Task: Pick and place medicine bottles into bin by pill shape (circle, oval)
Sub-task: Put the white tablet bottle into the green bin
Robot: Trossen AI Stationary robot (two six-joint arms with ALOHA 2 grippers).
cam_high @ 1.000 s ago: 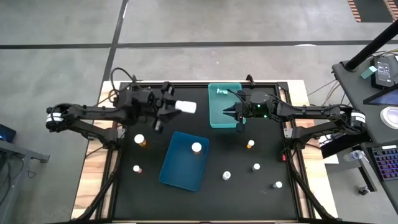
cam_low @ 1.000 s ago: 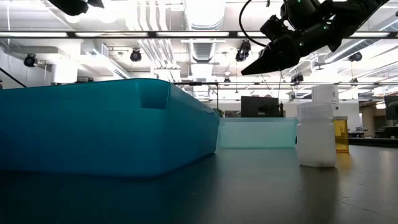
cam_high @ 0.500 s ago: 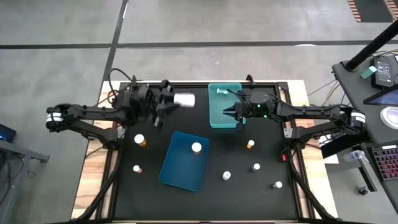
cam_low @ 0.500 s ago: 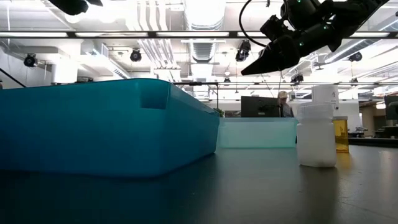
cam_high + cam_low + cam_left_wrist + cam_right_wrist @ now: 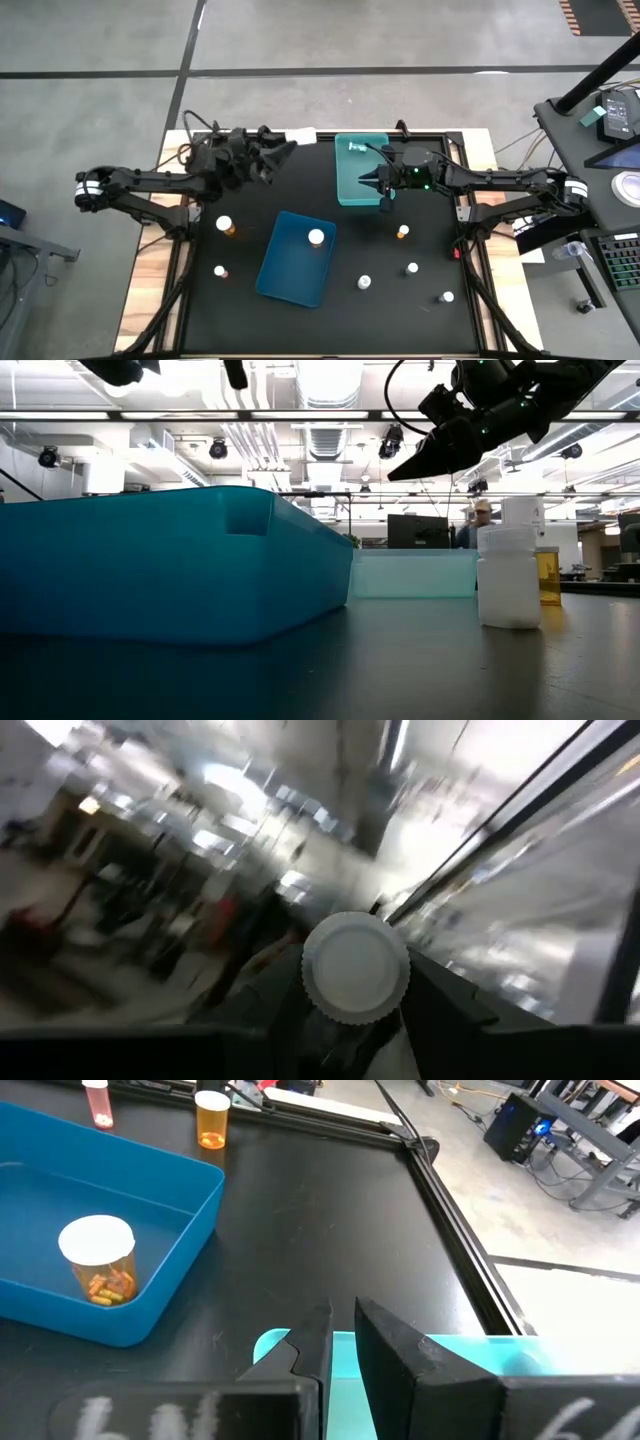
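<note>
My left gripper (image 5: 278, 150) is raised over the table's far left part, shut on a white medicine bottle (image 5: 300, 137). Its ridged white cap (image 5: 355, 967) shows in the left wrist view. My right gripper (image 5: 378, 185) hovers shut and empty over the near end of the pale teal tray (image 5: 360, 165). The blue tray (image 5: 295, 260) holds an amber bottle (image 5: 316, 237) standing on its base. Several more bottles stand on the black table, among them two on the left (image 5: 225, 225) (image 5: 220, 270) and two on the right (image 5: 402, 232) (image 5: 447, 296). My left gripper pinches the white bottle between its two fingers, one on each side just behind the cap (image 5: 330, 1020). The bottle lies along the fingers, its cap facing the wrist camera and its other end (image 5: 303, 137) past the fingertips. It is lifted clear of the table.
In the low view, a white bottle (image 5: 510, 575) with an amber one (image 5: 548, 578) behind it stands right of the blue tray's wall (image 5: 170, 560). The table frame (image 5: 300, 134) runs along the far edge. A person (image 5: 483, 520) shows far off in the room.
My left gripper has swung toward the table's far edge and tipped upward, carrying the white bottle with it. The bottle has gone from above the table's middle-left to over the far frame. My right gripper has kept still.
</note>
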